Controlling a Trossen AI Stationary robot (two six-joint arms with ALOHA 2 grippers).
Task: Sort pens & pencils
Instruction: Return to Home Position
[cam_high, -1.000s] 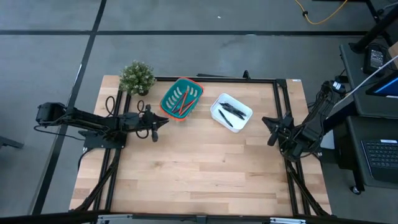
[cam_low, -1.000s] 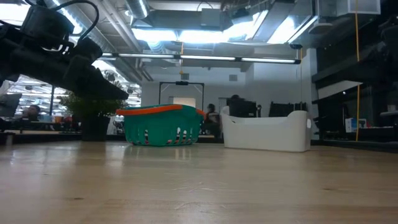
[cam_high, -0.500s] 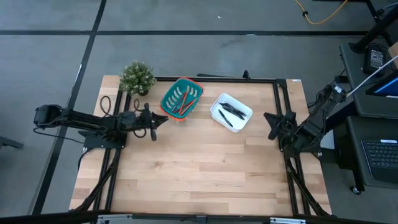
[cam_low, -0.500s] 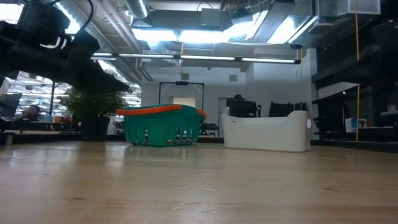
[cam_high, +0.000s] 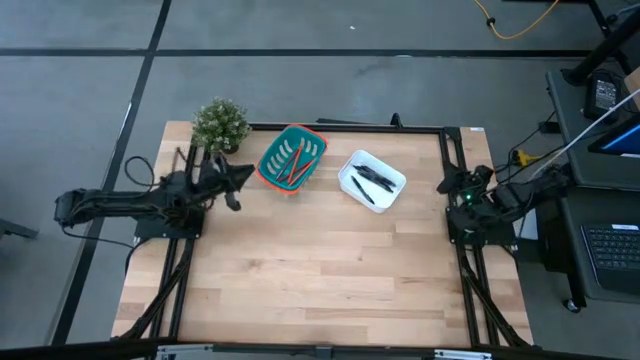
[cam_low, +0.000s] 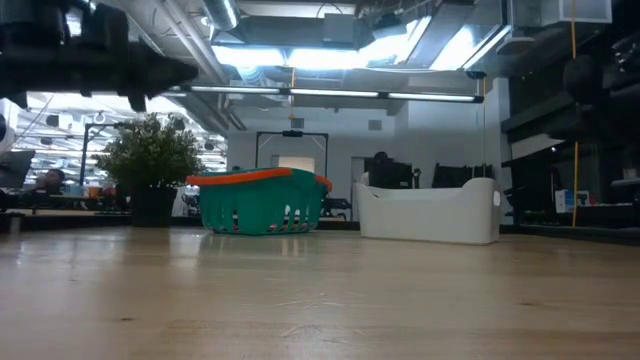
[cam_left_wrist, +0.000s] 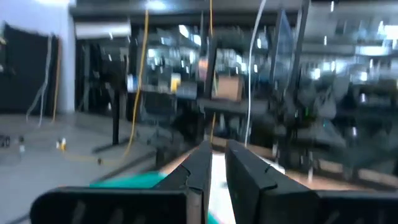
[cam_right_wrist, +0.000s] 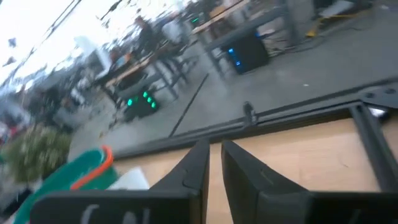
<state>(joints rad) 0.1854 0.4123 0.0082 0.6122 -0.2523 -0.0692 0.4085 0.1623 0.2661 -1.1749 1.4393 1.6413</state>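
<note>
Sorting looks done: the thin black pens (cam_high: 368, 178) lie in the white plastic bin (cam_high: 392, 184), and the thin orange-red pencils (cam_high: 296, 166) in the orange-rimmed teal basket (cam_high: 268, 160), both near the tabletop's (cam_high: 320, 270) far edge. The left hand (cam_left_wrist: 217, 147) hangs just beside the basket. The right hand (cam_right_wrist: 214, 147) sits at the right edge, apart from the bin, and both seem closed on nothing.

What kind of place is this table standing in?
Probably a robotics lab or workshop: a framed table with the left arm and right arm folded at its sides, bare ceiling ducts, strip lights, and a keyboard nearby.
</note>
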